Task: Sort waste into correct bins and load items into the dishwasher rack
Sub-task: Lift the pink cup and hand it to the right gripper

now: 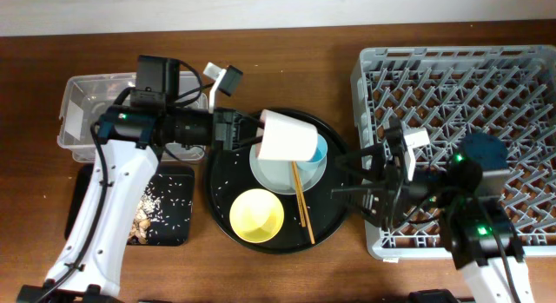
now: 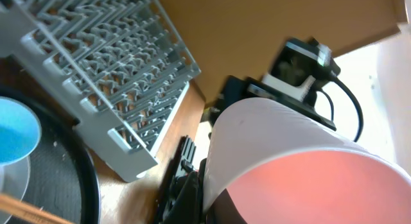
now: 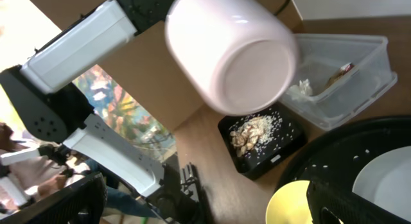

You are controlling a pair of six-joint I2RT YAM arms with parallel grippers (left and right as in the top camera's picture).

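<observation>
One wrist view shows tissue (image 3: 300, 89); left pincer (image 1: 254, 135) pinches pink cup (image 1: 288, 136), right pincer (image 1: 343, 173) spread.

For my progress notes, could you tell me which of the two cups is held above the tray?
The pink cup, held on its side by the left hand; the blue cup sits on the plate.

The brown wooden worktop (image 1: 287, 60) carries a clear plastic rectangular tub (image 1: 82, 99), a shallow black rectangular tray (image 1: 182, 233), a large round black tray (image 1: 221, 186) and a large square grey plastic crate (image 1: 521, 95).
</observation>
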